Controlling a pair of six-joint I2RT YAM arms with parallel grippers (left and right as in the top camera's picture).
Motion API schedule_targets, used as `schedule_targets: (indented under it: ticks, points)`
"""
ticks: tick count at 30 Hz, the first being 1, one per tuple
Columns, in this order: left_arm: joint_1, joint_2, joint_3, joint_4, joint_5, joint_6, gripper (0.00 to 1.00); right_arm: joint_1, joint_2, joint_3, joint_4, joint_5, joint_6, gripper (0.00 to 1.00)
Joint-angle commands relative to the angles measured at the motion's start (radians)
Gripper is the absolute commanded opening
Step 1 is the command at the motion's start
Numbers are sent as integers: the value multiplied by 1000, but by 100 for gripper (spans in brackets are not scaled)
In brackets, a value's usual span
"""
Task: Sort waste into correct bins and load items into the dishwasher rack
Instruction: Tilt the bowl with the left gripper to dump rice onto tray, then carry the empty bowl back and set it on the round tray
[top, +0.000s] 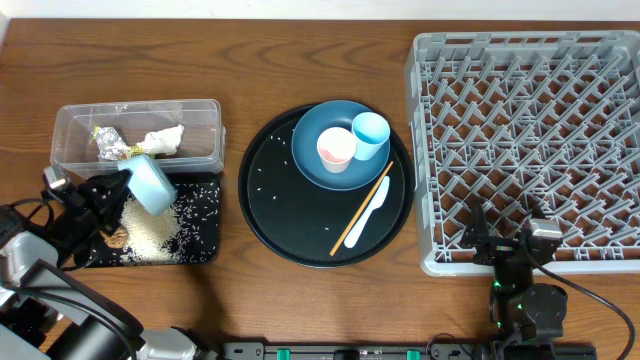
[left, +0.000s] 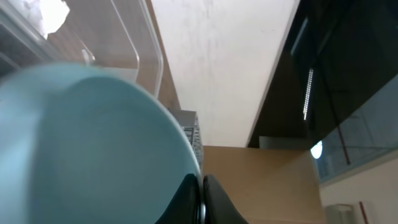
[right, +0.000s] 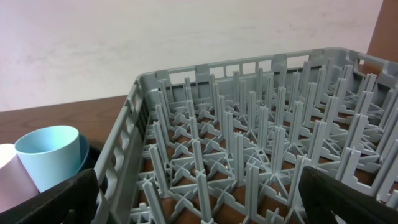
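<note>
**A:** While the left jaws are clenched on the rim of the round, smooth-sided pale bowl (top: 152, 183), tilted above the flat black rectangular tray (top: 210, 250), what makes this tipping go well?

**B:** Hold the bowl's mouth over the middle of that tray. Loose white rice grains (top: 150, 235) already lie spread across it, with a small brown cookie-like lump (top: 118, 237) near its left end, so food waste belongs there. I can't tell whether any grains are left inside the bowl, so I'd finish with a steeper tilt and a gentle shake.

**A:** Any hazards?

**B:** Two, I think. A thin rim pinch may let the bowl swivel, so turn the wrist slowly. And the clear plastic rectangular tub (top: 205, 110) just behind holds the crinkled yellow-silver snack wrapper (top: 110, 143) and crumpled white tissue (top: 162, 140). Rice shouldn't stray into it or onto the wooden bench (top: 300, 300).

**A:** And further right?

**B:** The large round black tray (top: 280, 215) carries the large dark blue dish (top: 312, 130), with the pink cup (top: 336, 149) and light blue cup (top: 370, 133) standing in it. A wooden chopstick (top: 361, 209) and white plastic knife (top: 358, 234) lie by the dish. None are loaded yet. The big square grey plastic dishwasher rack (top: 500, 40) sits far right with nothing among its pegs. The right jaws are released wide at its near edge, holding nothing. Once emptied, the bowl would likely travel there.
</note>
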Motion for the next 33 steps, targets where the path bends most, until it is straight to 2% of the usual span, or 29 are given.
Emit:
schedule_targets:
  ticks: [1,5,28,33]
  points:
    - [-5,-24,6,-4,29,-1,6,8,0,-2,-3,10,-11,99]
    - [-4,-24,6,7,-66,4,6,8,0,-2,-3,10,-11,99]
    - [-4,-47,7,34,-29,2,6,8,0,-2,-3,10,-11,99]
    - [-24,-126,33,34,-135,-59,6,8,0,-2,-3,10,-11,99]
